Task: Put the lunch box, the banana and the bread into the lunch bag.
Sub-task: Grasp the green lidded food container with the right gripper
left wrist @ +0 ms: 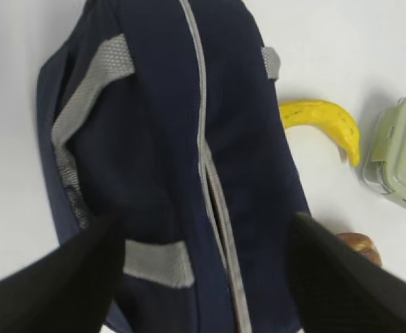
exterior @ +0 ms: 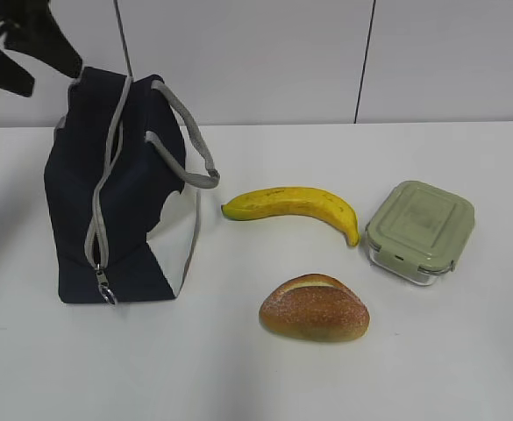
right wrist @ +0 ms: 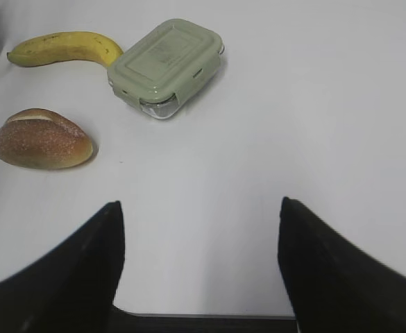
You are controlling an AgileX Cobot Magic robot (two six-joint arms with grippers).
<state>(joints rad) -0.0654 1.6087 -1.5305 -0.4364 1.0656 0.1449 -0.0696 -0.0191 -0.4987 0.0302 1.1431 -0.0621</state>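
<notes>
Your left gripper point(left wrist: 203, 277), jaws spread and empty, hangs right above the zipped lunch bag point(exterior: 120, 202), its zipper point(left wrist: 206, 166) running lengthwise between them, while your right gripper point(right wrist: 199, 270) waits spread nearer the bread point(right wrist: 41, 139)

Table point(exterior: 466, 368): flat, matte white top filling the lower two-thirds of the exterior view, evenly lit, with only soft, faint shadows on it. Wall point(exterior: 274, 61): pale off-white panels rising straight behind the table's far edge, split by two thin dark vertical seams point(exterior: 366, 57), one toward the left and one right of centre. No floor, window or lamp is in view.
</notes>
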